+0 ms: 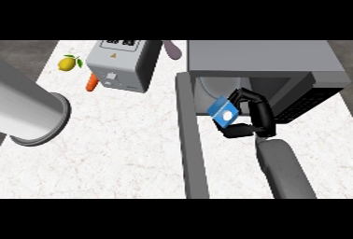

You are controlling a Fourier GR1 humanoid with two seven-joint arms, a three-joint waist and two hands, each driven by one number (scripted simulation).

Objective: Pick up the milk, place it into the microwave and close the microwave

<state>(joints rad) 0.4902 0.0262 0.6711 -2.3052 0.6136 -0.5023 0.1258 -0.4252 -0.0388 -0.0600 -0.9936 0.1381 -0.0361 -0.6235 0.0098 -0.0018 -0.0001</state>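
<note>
The small blue-and-white milk carton (224,112) sits at the mouth of the open grey metal microwave (276,60) by the white marble counter's (124,154) right edge, the black right hand (251,116) curled round its flat sides. It looks light, stiff and slightly slippery.

A toaster (123,63) is standing at the counter's (117,149) far edge. A lemon (67,63) is lying near the far left corner. A carrot (92,82) is lying just beside the toaster's left side.
</note>
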